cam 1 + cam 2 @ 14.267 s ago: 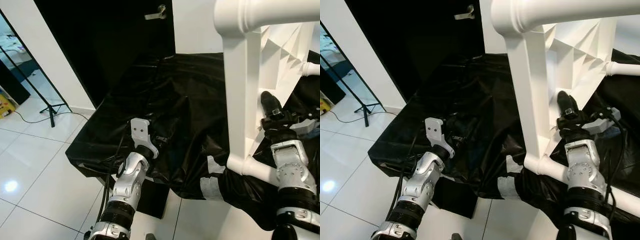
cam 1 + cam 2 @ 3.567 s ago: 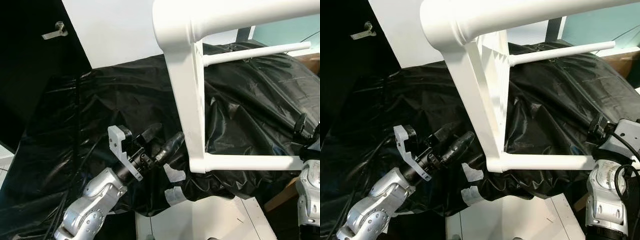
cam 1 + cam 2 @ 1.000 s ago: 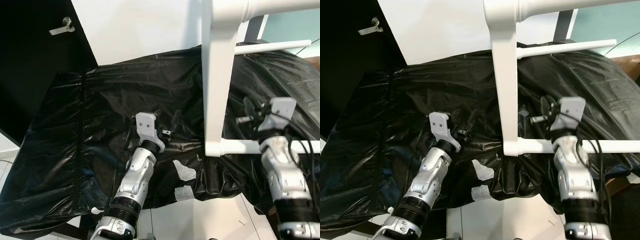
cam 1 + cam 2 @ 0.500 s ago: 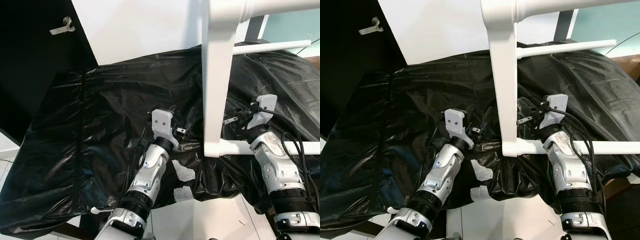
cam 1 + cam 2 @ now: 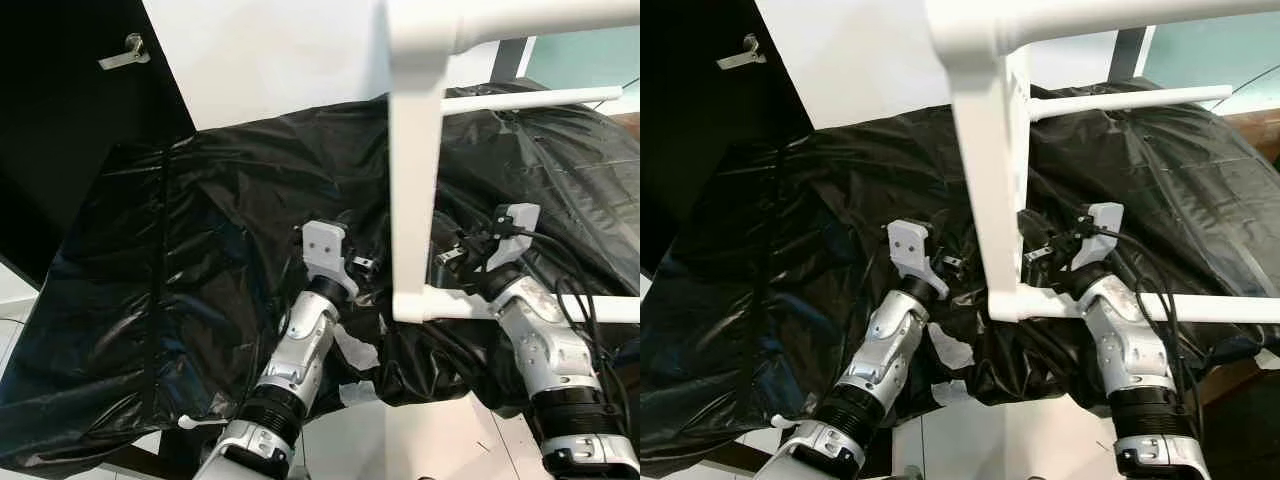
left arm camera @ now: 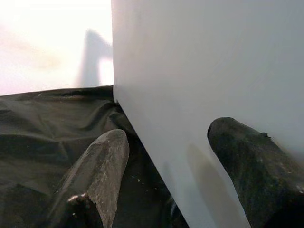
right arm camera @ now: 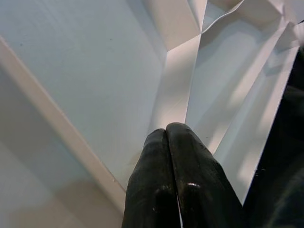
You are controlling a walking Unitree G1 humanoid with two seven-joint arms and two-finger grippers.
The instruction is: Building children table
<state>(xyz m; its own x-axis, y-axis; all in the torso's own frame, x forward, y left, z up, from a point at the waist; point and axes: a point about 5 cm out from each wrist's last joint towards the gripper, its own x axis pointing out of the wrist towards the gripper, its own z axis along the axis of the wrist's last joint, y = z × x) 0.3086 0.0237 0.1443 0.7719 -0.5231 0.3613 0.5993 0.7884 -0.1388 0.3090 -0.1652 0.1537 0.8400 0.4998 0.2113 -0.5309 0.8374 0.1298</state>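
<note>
Your left end effector [image 6: 161, 166] is spread beside the flat top of the white table [image 5: 415, 180], tipped up on the black-sheeted surface [image 5: 200, 220]; your right end effector [image 7: 173, 137], fingers pressed together, pushes its ribbed underside. It looks stiff, light, slick plastic, so grip the far rail [image 5: 520, 98], not flat panels.
</note>
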